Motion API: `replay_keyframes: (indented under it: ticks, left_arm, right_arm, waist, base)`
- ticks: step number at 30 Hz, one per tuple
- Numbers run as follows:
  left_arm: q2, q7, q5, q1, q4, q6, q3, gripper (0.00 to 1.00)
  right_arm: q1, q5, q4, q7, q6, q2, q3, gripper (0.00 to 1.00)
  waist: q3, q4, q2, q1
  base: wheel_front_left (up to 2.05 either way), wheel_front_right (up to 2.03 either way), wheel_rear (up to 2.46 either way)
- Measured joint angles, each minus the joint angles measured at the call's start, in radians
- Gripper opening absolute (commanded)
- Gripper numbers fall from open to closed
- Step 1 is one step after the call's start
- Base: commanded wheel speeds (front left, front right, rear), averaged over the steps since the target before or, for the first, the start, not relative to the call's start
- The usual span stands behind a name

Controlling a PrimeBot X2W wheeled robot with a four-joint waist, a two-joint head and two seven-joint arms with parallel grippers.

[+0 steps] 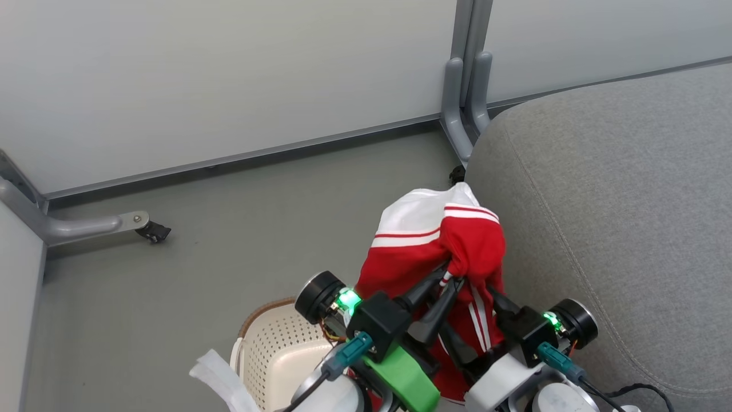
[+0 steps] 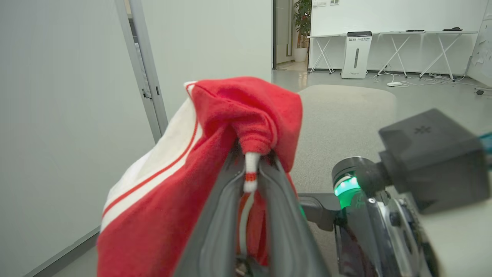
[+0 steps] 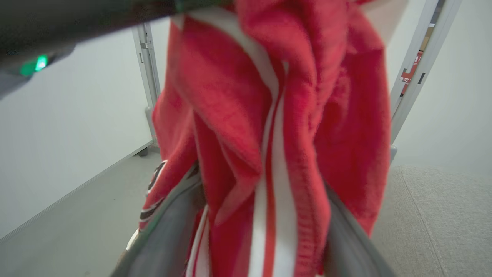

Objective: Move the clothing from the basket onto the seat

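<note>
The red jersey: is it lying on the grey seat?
No, the jersey hangs bunched from the left gripper, held up beside the seat rather than lying on its top.

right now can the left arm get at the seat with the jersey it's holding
Probably yes: the left gripper pinches the clothing right beside the seat, with only the right gripper close on that side.

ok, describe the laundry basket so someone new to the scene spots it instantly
Start at the big grey sofa cushion on the head view's right. On the grey floor to its left, below the held-up red jersey, sits the laundry basket. What sets it apart is its cream perforated walls and brown woven-look rim.
</note>
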Motion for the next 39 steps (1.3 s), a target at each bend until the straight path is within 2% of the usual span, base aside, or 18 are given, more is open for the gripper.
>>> replay_keyframes:
  ticks: [5, 6, 7, 8, 21, 22, 23, 26, 39]
  left_arm:
    - [0.0, 0.021, -0.015, 0.001, -0.011, -0.004, -0.021, 0.0]
    - [0.0, 0.022, -0.017, 0.001, -0.012, -0.005, -0.024, 0.0]
    - [0.0, 0.025, -0.019, 0.001, -0.012, -0.006, -0.026, 0.0]
    - [0.0, 0.026, -0.02, 0.001, -0.013, -0.006, -0.028, 0.0]
    - [0.001, 0.014, -0.043, 0.002, 0.031, 0.007, -0.021, 0.0]
    - [0.001, 0.009, -0.042, 0.002, 0.033, 0.01, -0.021, 0.43]
    - [0.002, 0.002, -0.039, 0.002, 0.035, 0.016, -0.019, 1.0]
    - [0.002, -0.007, -0.033, 0.002, 0.045, 0.036, -0.011, 1.0]
    - [0.024, -0.016, -0.037, 0.002, 0.066, 0.044, -0.008, 1.0]
  right_arm:
    - [-0.004, -0.011, 0.019, 0.0, 0.0, 0.0, 0.003, 1.0]
    - [-0.004, -0.014, 0.02, 0.0, 0.0, 0.0, 0.006, 0.77]
    - [-0.005, -0.014, 0.021, 0.0, 0.0, 0.0, 0.009, 0.13]
    - [-0.007, -0.017, 0.025, 0.0, 0.0, -0.001, 0.018, 0.0]
    - [-0.008, -0.022, 0.04, 0.0, 0.0, 0.0, 0.037, 0.0]
    - [-0.008, -0.021, 0.04, 0.0, 0.0, 0.0, 0.038, 0.0]
    - [-0.008, -0.019, 0.04, 0.0, 0.0, 0.0, 0.038, 0.0]
    - [-0.007, -0.015, 0.041, 0.0, 0.0, 0.0, 0.035, 0.0]
    - [0.012, 0.018, 0.04, 0.0, 0.0, 0.0, -0.013, 0.0]
  waist:
    - [0.001, -0.002, 0.0, 0.0]
    - [0.002, -0.002, 0.0, 0.0]
    - [0.003, -0.002, 0.0, 0.0]
    - [0.004, -0.002, 0.0, 0.0]
    - [0.019, 0.002, 0.0, 0.0]
    - [0.019, 0.002, 0.0, 0.0]
    - [0.02, 0.002, 0.0, 0.0]
    - [0.019, 0.002, 0.0, 0.0]
    - [0.01, 0.002, 0.0, 0.0]
  base:
    - [0.0, 0.0, 0.0]
    - [0.0, 0.0, 0.0]
    - [0.0, 0.0, 0.0]
    - [0.0, 0.0, 0.0]
    - [0.0, 0.0, 0.0]
    - [0.0, 0.0, 0.0]
    - [0.0, 0.0, 0.0]
    - [0.0, 0.0, 0.0]
    - [0.0, 0.0, 0.0]
